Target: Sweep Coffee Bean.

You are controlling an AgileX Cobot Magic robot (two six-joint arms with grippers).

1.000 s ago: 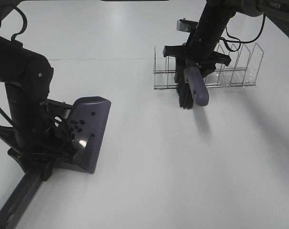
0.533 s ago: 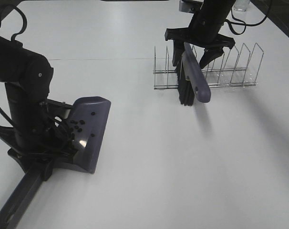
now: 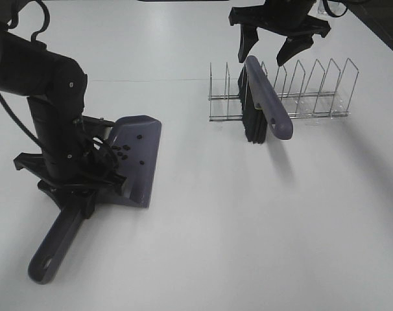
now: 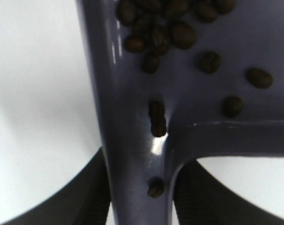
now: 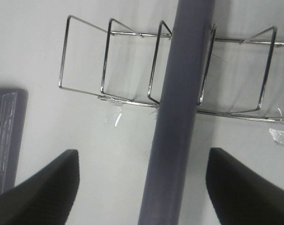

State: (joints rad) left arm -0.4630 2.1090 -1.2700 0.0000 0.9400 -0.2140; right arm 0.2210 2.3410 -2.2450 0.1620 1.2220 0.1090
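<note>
The left hand (image 3: 86, 194) clamped the dustpan (image 3: 137, 159) holding coffee beans (image 3: 123, 153); the right hand (image 3: 279, 46) hung open-fingered above the brush (image 3: 269, 103) in the rack (image 3: 313, 97).

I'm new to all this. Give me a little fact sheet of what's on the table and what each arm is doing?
surface: white table
dustpan: purple, flat on the table, left side
beans: lying in the dustpan, none seen loose on the table
left gripper: shut on the dustpan handle
brush: purple handle, black bristles, leaning in the rack
rack: wire, far right side
right gripper: open, above the brush, holding nothing
</note>
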